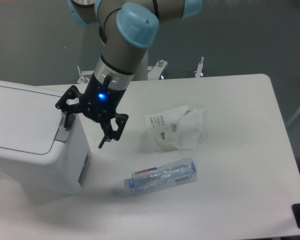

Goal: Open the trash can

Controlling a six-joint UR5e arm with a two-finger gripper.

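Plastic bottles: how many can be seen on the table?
1. The clear plastic bottle lies on its side near the front of the table, below the crumpled bag. The trash can may hide others.

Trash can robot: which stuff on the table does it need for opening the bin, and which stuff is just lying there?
For the job:
- trash can, lid shut
- its grey push tab on the rim
- end effector, open, one finger at the tab

Just lying about:
- clear plastic bottle on its side
- crumpled white wrapper
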